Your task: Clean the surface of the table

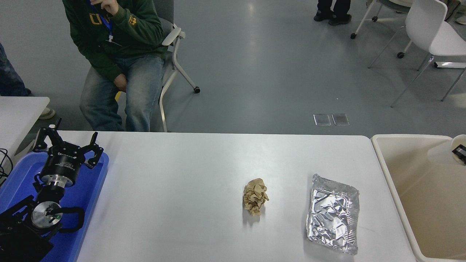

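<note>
The white table surface (189, 171) fills the lower half of the head view. A crumpled brown paper ball (255, 196) lies on it right of the middle. A flattened silver foil tray (333, 214) lies to its right, near the table's right end. At the right edge a pale rounded object (457, 143) hangs over the beige bin (391, 182), with a small black part of my right gripper (459, 152) against it; the rest is cut off. My left gripper (67, 145) is parked at the lower left over a blue tray (93, 185), open and empty.
A person in a green top and jeans (120, 54) sits on a chair at the far left side. A smaller white table's corner (20, 109) is at the left. White chairs (433, 32) stand far right. Another person's feet (333, 18) are at the top.
</note>
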{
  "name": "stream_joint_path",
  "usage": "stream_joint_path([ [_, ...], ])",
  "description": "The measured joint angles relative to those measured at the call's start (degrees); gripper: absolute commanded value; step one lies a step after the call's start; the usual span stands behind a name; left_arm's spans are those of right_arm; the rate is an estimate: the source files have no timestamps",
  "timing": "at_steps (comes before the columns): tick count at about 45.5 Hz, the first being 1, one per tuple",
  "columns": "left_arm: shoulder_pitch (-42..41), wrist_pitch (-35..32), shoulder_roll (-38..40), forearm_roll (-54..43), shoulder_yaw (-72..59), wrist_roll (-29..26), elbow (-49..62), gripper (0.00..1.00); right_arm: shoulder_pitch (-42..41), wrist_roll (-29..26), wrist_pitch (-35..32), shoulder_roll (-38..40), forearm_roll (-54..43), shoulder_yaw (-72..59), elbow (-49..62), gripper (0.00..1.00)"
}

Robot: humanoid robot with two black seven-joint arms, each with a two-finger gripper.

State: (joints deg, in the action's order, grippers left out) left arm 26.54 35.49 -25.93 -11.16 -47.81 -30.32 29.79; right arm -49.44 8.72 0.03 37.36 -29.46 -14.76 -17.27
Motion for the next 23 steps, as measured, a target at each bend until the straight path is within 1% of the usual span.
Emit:
stream_joint_path([
  [6,0.0,0.0,0.0,0.0,0.0,0.0,0.01,1.0,0.14,-0.23,0.03,-0.19,0.01,0.0,-0.02,0.09],
  [9,0.0,0.0,0.0,0.0,0.0,0.0,0.01,1.0,0.19,-0.38,0.04,-0.28,0.01,0.0,-0.07,0.18],
  [10,0.0,0.0,0.0,0.0,0.0,0.0,0.01,1.0,0.2,-0.41,0.04,-0.32,0.01,0.0,-0.08,0.24],
  [11,0.0,0.0,0.0,0.0,0.0,0.0,0.01,1.0,0.21,-0.45,0.04,-0.36,0.01,0.0,-0.08,0.33],
  [14,0.0,0.0,0.0,0.0,0.0,0.0,0.01,1.0,0.21,-0.54,0.04,-0.42,0.01,0.0,-0.1,0.67],
  [16,0.0,0.0,0.0,0.0,0.0,0.0,0.01,1.0,0.21,-0.59,0.04,-0.45,0.01,0.03,-0.13,0.85],
  [17,0.0,0.0,0.0,0.0,0.0,0.0,0.0,1.0,0.21,-0.61,0.04,-0.46,0.01,0.09,-0.15,0.98],
  [18,0.0,0.0,0.0,0.0,0.0,0.0,0.01,1.0,0.21,-0.64,0.05,-0.46,0.05,0.18,-0.19,1.0],
  [23,0.0,0.0,0.0,0.0,0.0,0.0,0.0,1.0,0.2,-0.71,0.04,-0.47,0.16,0.43,-0.44,1.0],
])
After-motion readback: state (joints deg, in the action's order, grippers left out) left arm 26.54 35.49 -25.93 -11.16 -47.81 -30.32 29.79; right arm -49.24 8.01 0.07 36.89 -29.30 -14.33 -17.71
